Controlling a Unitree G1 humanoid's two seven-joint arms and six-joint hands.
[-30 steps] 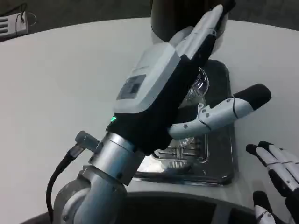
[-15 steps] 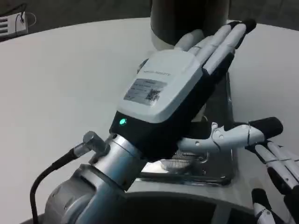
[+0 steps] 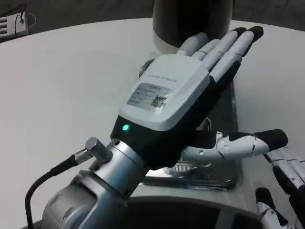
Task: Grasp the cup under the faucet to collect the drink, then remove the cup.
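Note:
My left hand (image 3: 174, 102) fills the middle of the head view, its white back turned up and its fingers (image 3: 228, 45) stretched toward the dark drink dispenser (image 3: 190, 19) at the back. Its thumb (image 3: 238, 143) sticks out to the right, and it holds nothing. It hovers over the silver drip tray (image 3: 224, 164) and hides the cup. At the lower right edge my right hand (image 3: 286, 186) shows only some white and black fingers, spread apart and holding nothing.
The white table (image 3: 71, 86) stretches out to the left. A small white object with a cable (image 3: 12, 24) lies at the far left corner. My left forearm and its cable (image 3: 86, 191) take up the lower left.
My left hand has turned from edge-on to back-up and flattened over the tray, covering the glass cup that showed a second ago. My right hand has stayed about where it was at the lower right.

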